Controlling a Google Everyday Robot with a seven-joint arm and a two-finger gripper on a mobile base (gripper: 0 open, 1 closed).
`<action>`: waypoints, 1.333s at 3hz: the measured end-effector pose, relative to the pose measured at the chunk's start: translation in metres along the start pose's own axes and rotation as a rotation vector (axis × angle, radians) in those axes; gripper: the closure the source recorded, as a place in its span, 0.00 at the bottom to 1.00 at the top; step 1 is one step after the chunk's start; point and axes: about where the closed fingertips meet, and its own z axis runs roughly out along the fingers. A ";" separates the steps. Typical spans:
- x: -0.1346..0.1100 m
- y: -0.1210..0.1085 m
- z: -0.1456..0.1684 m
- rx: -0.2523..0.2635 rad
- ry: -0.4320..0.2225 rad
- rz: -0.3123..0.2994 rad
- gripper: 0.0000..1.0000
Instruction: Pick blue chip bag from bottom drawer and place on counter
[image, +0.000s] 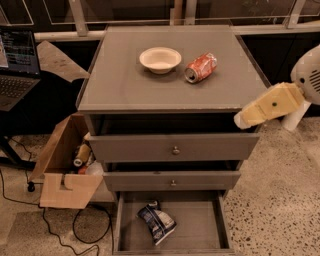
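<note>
The blue chip bag lies crumpled on the grey floor of the open bottom drawer, left of its middle. The counter is the flat grey cabinet top. My gripper is a cream-coloured piece at the right, hanging in the air beside the counter's front right corner, higher than the counter top. It is well above the bag and to its right, and it holds nothing that I can see.
A white bowl and an orange-red soda can lying on its side sit on the back half of the counter. The two upper drawers stick out slightly. An open cardboard box stands on the floor at the left, with cables beside it. A laptop is at the far left.
</note>
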 end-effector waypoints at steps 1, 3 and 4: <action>0.036 0.030 0.046 -0.093 0.145 -0.030 0.00; 0.101 0.066 0.121 -0.156 0.341 -0.003 0.00; 0.127 0.073 0.156 -0.190 0.411 0.055 0.00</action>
